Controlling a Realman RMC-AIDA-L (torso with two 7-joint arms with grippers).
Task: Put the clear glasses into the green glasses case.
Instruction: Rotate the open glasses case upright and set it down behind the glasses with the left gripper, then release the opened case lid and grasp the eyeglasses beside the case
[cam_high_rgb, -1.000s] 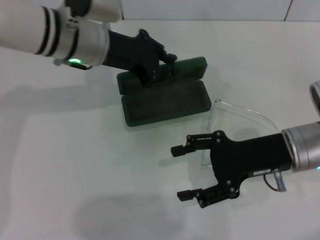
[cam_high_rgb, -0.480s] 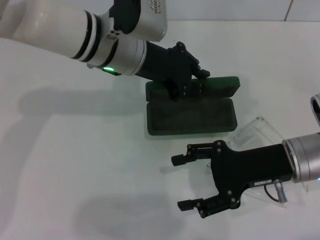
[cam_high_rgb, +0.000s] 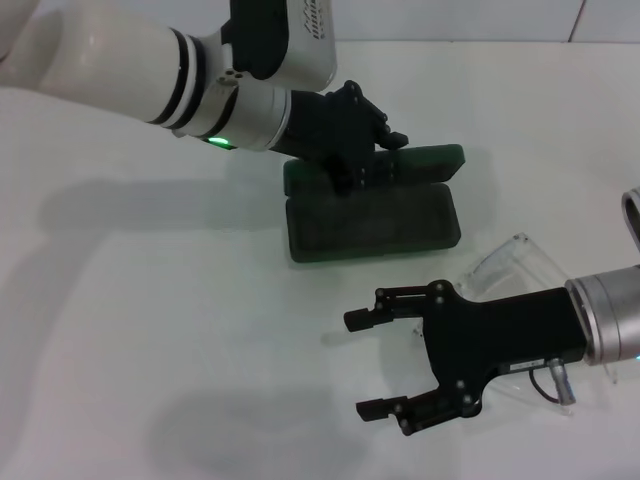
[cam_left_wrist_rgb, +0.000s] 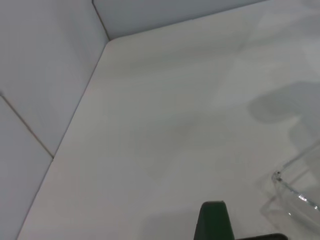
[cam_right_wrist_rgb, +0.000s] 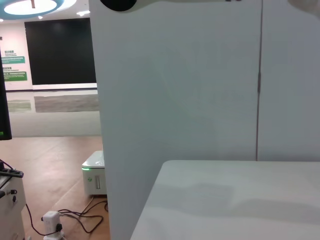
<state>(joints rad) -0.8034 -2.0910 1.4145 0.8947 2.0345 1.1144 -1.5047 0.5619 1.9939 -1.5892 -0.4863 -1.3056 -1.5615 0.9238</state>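
The green glasses case (cam_high_rgb: 372, 218) lies open at the table's middle, its lid (cam_high_rgb: 420, 163) standing up behind the dark-lined base. My left gripper (cam_high_rgb: 372, 158) comes in from the left and is opening at that lid. A corner of the case (cam_left_wrist_rgb: 214, 221) also shows in the left wrist view. To the right of the case lie the clear glasses (cam_high_rgb: 508, 262), partly hidden under my right arm; their lens edge (cam_left_wrist_rgb: 295, 194) appears in the left wrist view too. My right gripper (cam_high_rgb: 356, 364) is open in front of the case, left of the glasses, holding nothing.
The white table (cam_high_rgb: 150, 330) spreads out to the left and front. A white wall panel (cam_high_rgb: 450, 18) runs along the back edge. The right wrist view faces away, over the table's edge (cam_right_wrist_rgb: 150, 200) to a room with a floor and cables.
My left gripper dragged the case to the right, then a little back left. The glasses shifted right and nearer. The right gripper has barely moved.
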